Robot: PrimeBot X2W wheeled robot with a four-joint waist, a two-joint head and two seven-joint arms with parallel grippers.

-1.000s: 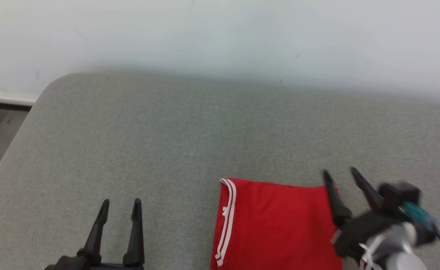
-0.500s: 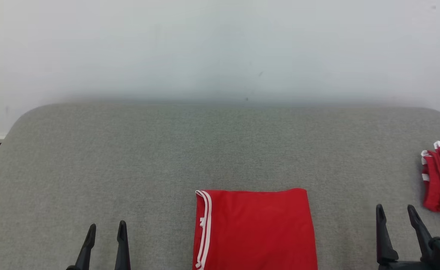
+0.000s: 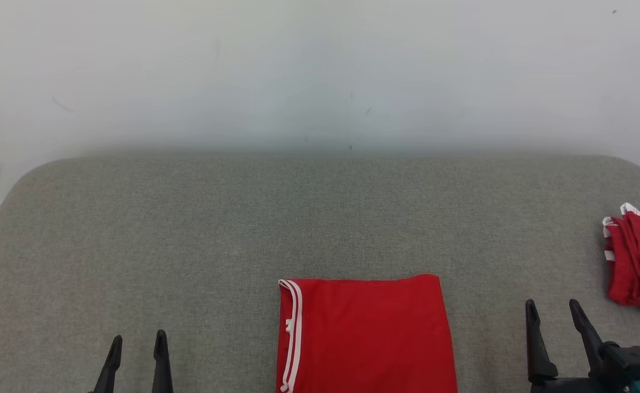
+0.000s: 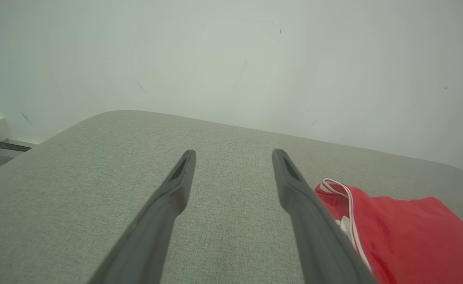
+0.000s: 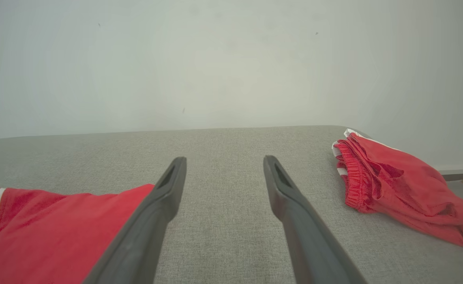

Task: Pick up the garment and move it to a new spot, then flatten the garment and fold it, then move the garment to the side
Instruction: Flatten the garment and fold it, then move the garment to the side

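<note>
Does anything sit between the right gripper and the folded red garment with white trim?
Nothing visible does. Bare grey fabric surface lies between the open right gripper and the folded red garment with white stripes. A second, crumpled red garment lies on the gripper's far side, by the right edge.

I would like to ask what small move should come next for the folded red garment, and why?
Probably bring the open right gripper left to the right edge of the folded red garment with white trim. It lies flat and folded on the grey fabric surface, and the open left gripper is also clear of it, so only moving it aside seems left.
</note>
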